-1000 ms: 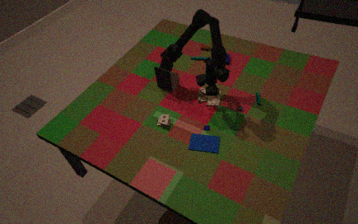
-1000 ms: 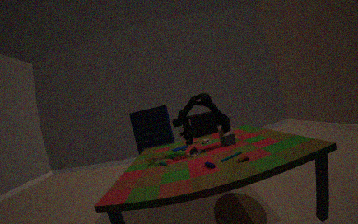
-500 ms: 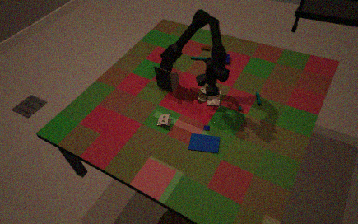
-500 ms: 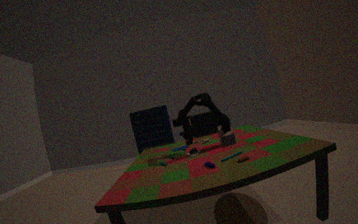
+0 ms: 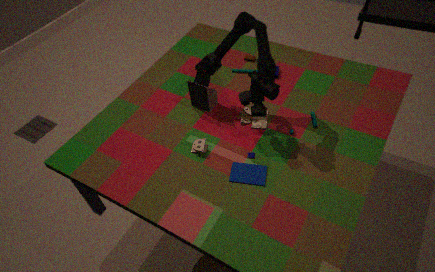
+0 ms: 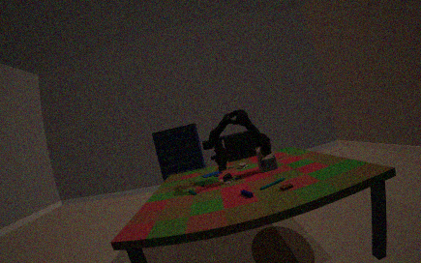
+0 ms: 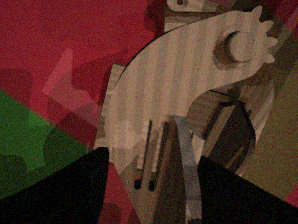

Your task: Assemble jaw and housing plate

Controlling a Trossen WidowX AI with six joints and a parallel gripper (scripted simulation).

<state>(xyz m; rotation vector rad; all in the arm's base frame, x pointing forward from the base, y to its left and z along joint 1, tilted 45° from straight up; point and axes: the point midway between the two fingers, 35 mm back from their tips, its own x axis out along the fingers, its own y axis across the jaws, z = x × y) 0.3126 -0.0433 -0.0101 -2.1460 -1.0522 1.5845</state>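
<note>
My gripper (image 5: 259, 112) (image 7: 150, 162) is shut on a pale jaw (image 7: 145, 85) low over the pale base assembly (image 5: 259, 125) (image 7: 185, 21). The held jaw curves up and right in the wrist view, with gear teeth at its far end and a round boss (image 7: 242, 46) beside them. It covers much of the assembly. The pins and the other jaw are hidden or too dark to tell, so I cannot tell whether the teeth touch. The pale housing plate (image 5: 199, 145), with two dark holes, lies apart on the table, toward the front left in the top view.
A flat blue plate (image 5: 248, 174) and small blue cube (image 5: 251, 155) lie in front of the assembly. A teal rod (image 5: 314, 120) and small teal piece (image 5: 292, 132) lie right. Another teal rod (image 6: 272, 184), an orange block (image 6: 286, 187) and a blue piece (image 6: 247, 193) lie behind. A dark panel (image 5: 202, 96) stands left.
</note>
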